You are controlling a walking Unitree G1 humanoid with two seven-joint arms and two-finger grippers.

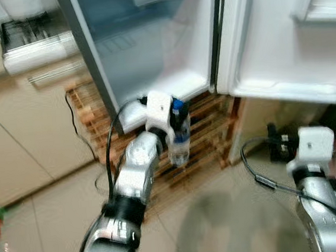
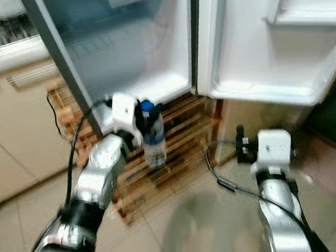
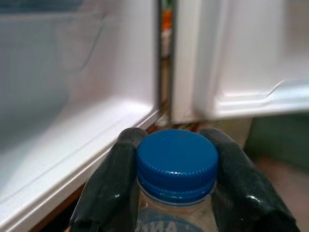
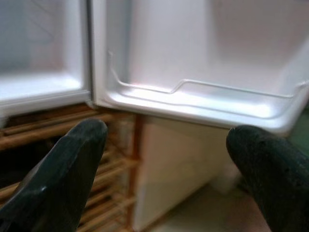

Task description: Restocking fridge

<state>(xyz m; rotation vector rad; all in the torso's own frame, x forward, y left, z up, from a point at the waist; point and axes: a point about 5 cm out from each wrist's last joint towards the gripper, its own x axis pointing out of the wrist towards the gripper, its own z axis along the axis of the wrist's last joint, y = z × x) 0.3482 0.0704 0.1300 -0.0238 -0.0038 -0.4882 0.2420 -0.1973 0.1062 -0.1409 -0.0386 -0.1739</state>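
- Item: water bottle (image 1: 179, 138), clear plastic with a blue screw cap (image 3: 176, 163). It is hanging upright in front of the open fridge (image 1: 148, 44), low down, just outside the bottom lip of the compartment and above the wooden pallet (image 1: 201, 129) the fridge is standing on.
- Holder: the left gripper (image 3: 176, 193) is clamping the bottle at the neck, one black finger (image 3: 112, 186) pressing in on each side just under the cap, so the cap's lower ring is sitting above the pads.
- Handling, judged: the body looks thin-walled and likely full, so it is probably fairly heavy for its size and will be swinging below the grip if moved fast. The smooth plastic is likely slippery; the flank would dent under a squeeze.
- Best hold, judged: the neck is the stiffest part, and the cap ridge is acting as a stop against sliding out. The present hold is suiting the item well.
- Spare: the right gripper (image 4: 166, 164) is hovering empty with its fingers spread wide, facing the lower door shelf (image 4: 203, 99) of the open fridge door (image 1: 284, 37).
- Destination, judged: the door shelf or the compartment floor, both appearing bare.
- Caution: the head views are blurred, so the fill level is not readable.
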